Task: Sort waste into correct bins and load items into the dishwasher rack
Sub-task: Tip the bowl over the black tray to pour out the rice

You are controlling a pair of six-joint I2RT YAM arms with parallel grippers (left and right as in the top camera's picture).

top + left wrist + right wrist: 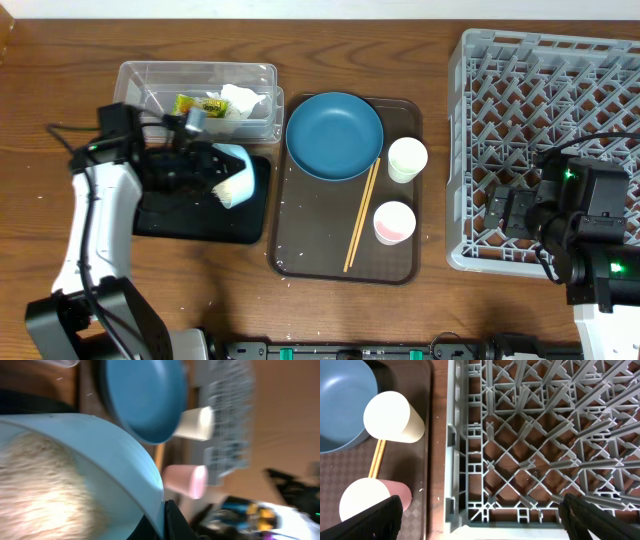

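— Overhead view, quick sanity check: which step is this? The left pincer (215, 168) is clamped on the small bowl (238, 178), by its edge as far as I can tell. It's tipped on its side above the black tray (160, 222), left of centre in the frame.

— Looks like the rice dump to me. The left wrist view shows rice (45, 495) clumped inside the bowl, a pale fuzzy mass against the light-blue wall, so I'd say it hasn't emptied yet. The next move probably needs more tilt or a little shake. Keep the mouth over the tray so grains don't land on the desk (60, 60).

— And the dry rubbish?

— Wrapper (187, 104) and tissue (243, 100) already sit in the clear tub (140, 75), upper left. Waste is nearly sorted, I reckon.

— Rack?

— Nothing loaded that I can see. The grey rack (560, 90) fills the right side. The right pincer (511, 212) hangs over its lower-left corner, fingers spread wide, holding nothing. The plate (334, 135), upper cup (407, 159), lower cup (394, 222) and chopsticks (361, 215) are all on the brown tray (310, 240) mid-frame. So the whole loading part is yet to come.
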